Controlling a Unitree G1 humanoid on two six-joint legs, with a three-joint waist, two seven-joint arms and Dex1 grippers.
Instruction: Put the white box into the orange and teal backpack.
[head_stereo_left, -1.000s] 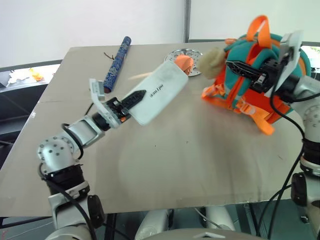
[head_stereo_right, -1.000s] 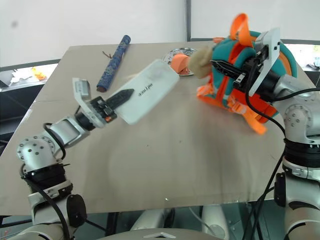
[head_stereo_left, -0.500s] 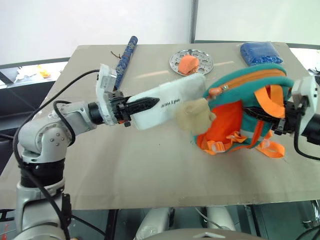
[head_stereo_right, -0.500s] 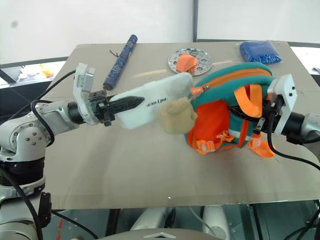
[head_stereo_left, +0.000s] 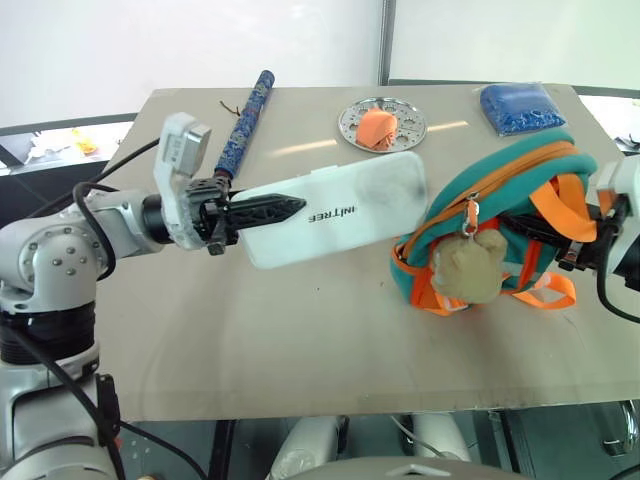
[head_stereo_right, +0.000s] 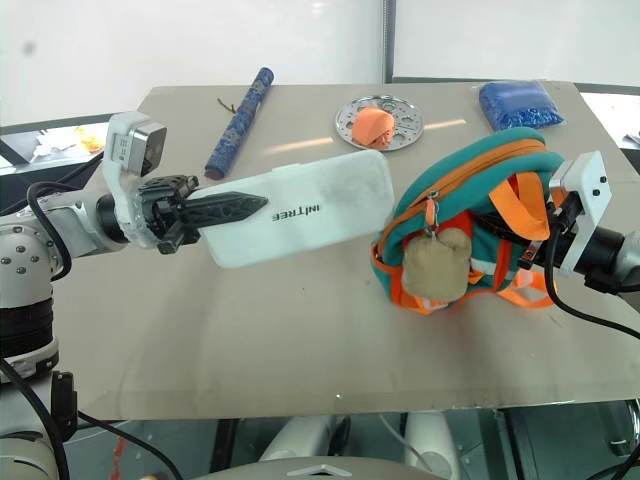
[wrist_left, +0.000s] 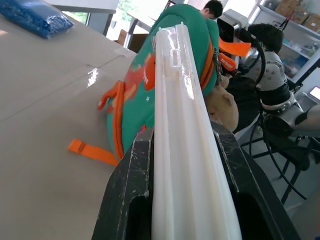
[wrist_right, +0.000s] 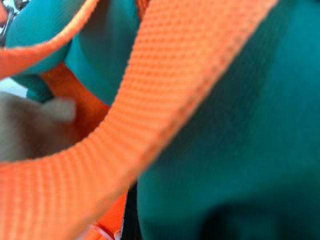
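1. The white box (head_stereo_left: 335, 208) is held above the desk (head_stereo_left: 300, 330), its long axis nearly level, its free end pointing at the orange and teal backpack (head_stereo_left: 500, 220).
2. The left pincer (head_stereo_left: 262, 210) pinches the box's near end.
3. The right pincer, pressed together, is at the backpack's orange strap (head_stereo_left: 560, 200).
4. Behind lie a metal plate (head_stereo_left: 383, 124), a blue pouch (head_stereo_left: 518, 106) and a blue roll (head_stereo_left: 243, 118).

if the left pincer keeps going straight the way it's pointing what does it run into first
Probably the backpack. The left pincer, shut on the white box, points along the box at the bag's teal side, so the box's far end would likely arrive first. Depth is unclear.
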